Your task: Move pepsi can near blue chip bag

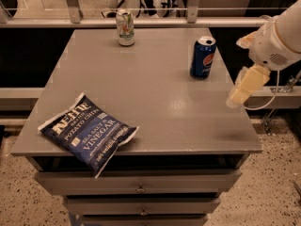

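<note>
Pepsi can (203,58) standing upright near the far right corner of the counter (155,102), silver top up, round logo facing the camera, nothing touching it. To its right and a little nearer the front, the gripper (238,94) hangs at the right edge of the counter, a cream-coloured piece slanting down and leftward from the white arm (277,36). There is a clear gap between the two: near each other, but apart, with the gripper's tip lower in the view than the can's base. Are the jaws open or closed? Open, though only one pale shape shows from this angle.

Across the counter now: the blue chip bag (87,133) lies flat at the front left corner, turned at an angle, and its lower crimped end pokes out past the front edge. It is well apart from the pepsi can, on the opposite diagonal. A white and green can (125,27) stands upright at the far edge, left of the middle, also apart from the pepsi can.

As for what is cut off, the arm runs out of view at the right side, so its upper part is unseen. A thin cable (267,100) loops beneath it. The drawers (141,182) under the counter are cropped at the bottom. Small print on the bag is hard to read.
</note>
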`<state>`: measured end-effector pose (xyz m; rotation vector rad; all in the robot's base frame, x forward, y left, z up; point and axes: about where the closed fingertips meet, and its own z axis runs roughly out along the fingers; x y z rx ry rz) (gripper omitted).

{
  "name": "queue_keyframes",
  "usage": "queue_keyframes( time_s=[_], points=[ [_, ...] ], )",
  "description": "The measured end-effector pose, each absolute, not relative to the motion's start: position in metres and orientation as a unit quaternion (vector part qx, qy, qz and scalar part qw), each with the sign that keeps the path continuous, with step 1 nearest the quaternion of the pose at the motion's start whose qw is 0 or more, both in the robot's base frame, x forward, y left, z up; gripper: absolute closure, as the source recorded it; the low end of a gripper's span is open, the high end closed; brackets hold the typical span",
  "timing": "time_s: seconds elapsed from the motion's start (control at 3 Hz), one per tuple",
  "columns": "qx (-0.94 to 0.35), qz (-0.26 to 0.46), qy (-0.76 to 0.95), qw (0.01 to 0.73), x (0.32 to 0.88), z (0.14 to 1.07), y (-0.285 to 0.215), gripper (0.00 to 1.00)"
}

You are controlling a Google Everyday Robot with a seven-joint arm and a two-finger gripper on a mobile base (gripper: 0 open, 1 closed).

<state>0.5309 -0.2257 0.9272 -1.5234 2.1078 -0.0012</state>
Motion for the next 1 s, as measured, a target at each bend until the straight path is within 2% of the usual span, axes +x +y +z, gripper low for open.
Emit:
queue_keyframes(
  time_s=[0.67,1.0],
  points=[
    [-0.513,-0.003,0.786,0.345,0.613,0.903,-0.231,0.0],
    [-0.488,0.025,0.783,0.385,0.639,0.899,-0.225,0.0]
  ],
)
